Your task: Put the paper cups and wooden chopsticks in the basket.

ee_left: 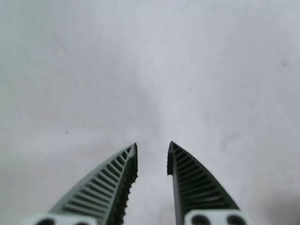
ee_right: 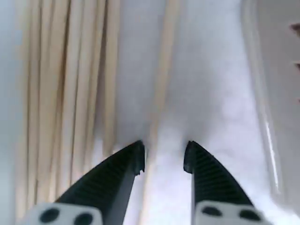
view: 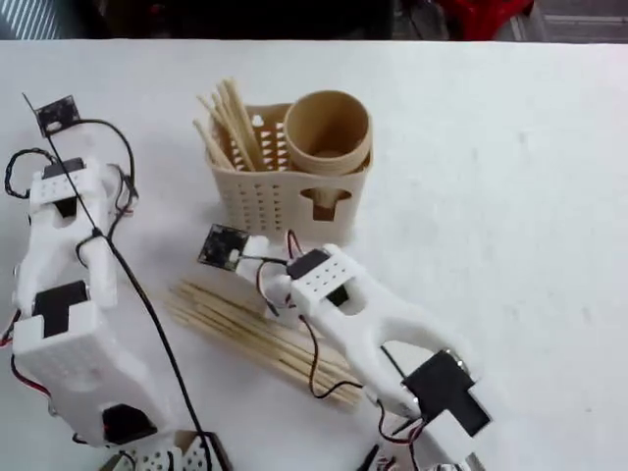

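A white slotted basket stands at the back middle of the table, also seen as a basket wall in the right wrist view. It holds stacked paper cups and several upright wooden chopsticks. More chopsticks lie in a loose row in front of it. My right gripper hangs open low over them, beside the chopstick row. One lone chopstick runs into the gap, close to one fingertip. My left gripper is open over bare table.
The left arm is folded at the table's left side, trailing a black cable. The right arm stretches from the front right toward the basket. Bare white table spreads to the right.
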You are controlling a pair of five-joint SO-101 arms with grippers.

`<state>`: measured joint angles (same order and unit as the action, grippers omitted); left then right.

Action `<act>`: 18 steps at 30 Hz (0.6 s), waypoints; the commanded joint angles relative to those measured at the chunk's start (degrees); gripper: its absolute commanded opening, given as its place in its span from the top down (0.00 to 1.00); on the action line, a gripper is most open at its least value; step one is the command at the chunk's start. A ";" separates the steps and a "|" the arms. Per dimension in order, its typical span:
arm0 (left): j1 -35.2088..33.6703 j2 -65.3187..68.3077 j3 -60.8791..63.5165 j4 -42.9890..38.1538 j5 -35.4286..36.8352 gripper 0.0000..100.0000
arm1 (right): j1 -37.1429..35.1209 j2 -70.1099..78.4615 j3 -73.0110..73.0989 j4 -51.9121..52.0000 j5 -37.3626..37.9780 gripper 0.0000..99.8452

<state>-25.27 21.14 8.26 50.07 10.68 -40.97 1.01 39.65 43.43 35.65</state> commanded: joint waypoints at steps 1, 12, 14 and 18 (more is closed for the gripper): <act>0.66 -0.31 -0.18 -0.88 -0.70 0.88 | 1.10 1.27 -2.11 -1.27 0.53 0.94; 0.66 -0.31 -0.18 -0.88 -0.70 0.88 | 2.77 -7.60 -1.76 1.80 -3.52 0.98; 0.66 -0.31 -0.18 -0.88 -0.70 0.88 | 3.21 -14.46 -1.23 4.88 -5.01 0.98; 0.66 -0.31 -0.18 -0.88 -0.70 0.88 | 1.10 -29.41 1.85 8.48 -7.65 0.98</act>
<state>-25.27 21.14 8.26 50.07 10.68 -38.68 -16.66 40.79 49.85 30.20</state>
